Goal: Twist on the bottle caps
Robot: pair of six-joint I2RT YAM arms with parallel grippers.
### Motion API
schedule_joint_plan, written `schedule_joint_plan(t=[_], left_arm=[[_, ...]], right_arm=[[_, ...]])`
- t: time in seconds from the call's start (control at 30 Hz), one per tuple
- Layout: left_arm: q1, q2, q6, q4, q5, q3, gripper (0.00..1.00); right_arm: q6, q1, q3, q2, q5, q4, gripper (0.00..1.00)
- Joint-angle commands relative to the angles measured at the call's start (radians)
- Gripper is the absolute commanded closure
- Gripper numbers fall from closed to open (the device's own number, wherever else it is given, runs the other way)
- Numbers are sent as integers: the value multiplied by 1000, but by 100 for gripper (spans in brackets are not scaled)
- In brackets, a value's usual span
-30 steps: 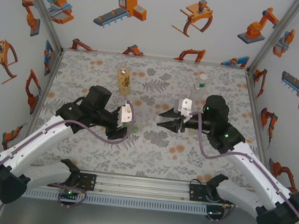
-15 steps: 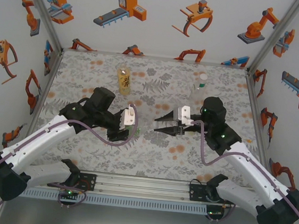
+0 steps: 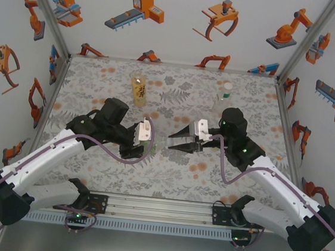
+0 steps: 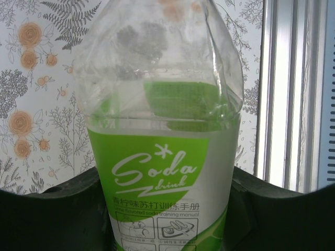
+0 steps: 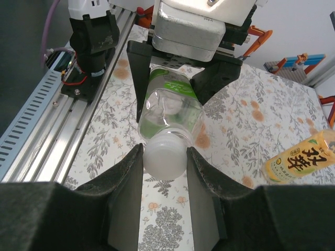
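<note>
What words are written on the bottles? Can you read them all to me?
"Soda drink": white script on the green-label bottle.
Small print beneath it: "青柠味苏打训练手册", with an English line ending in "soda training manual".
On the yellow bottle: two big black Chinese characters, not clear enough to read.
On the far clear bottle: too small to tell.

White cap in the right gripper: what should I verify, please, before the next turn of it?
1. Grip of the left gripper on the soda bottle: shut on it, ok.
2. Grip of the right gripper on the white cap: shut on it, ok.
3. Cap meets the bottle's neck: ok.
4. Cap straight on the thread: cannot tell.
5. Cap fully tight: cannot tell.
6. The amber bottle and the clear bottle stand away from both arms: ok.
</note>
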Motion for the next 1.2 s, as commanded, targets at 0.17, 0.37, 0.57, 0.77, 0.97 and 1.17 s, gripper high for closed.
schedule_joint_plan(t=[0.17, 0.37, 0.57, 0.77, 0.97, 1.17], left_arm=[[-8, -33, 42, 9, 108, 11, 100], [-9, -40, 57, -2, 131, 11, 100], [-14, -36, 63, -11, 129, 11, 100], [-20, -36, 67, -18, 128, 16, 100], [-22, -36, 71, -23, 131, 17, 100], [-23, -35, 73, -30, 132, 18, 100]], right_arm=[[-25, 17, -1, 14, -45, 32, 98], [-25, 17, 2, 13, -17, 28, 100], [-23, 17, 10, 11, -9, 24, 100], [-23, 21, 17, 17, -49, 19, 100], [-26, 25, 34, 33, -104, -9, 100], [-28, 31, 39, 42, -108, -15, 100]])
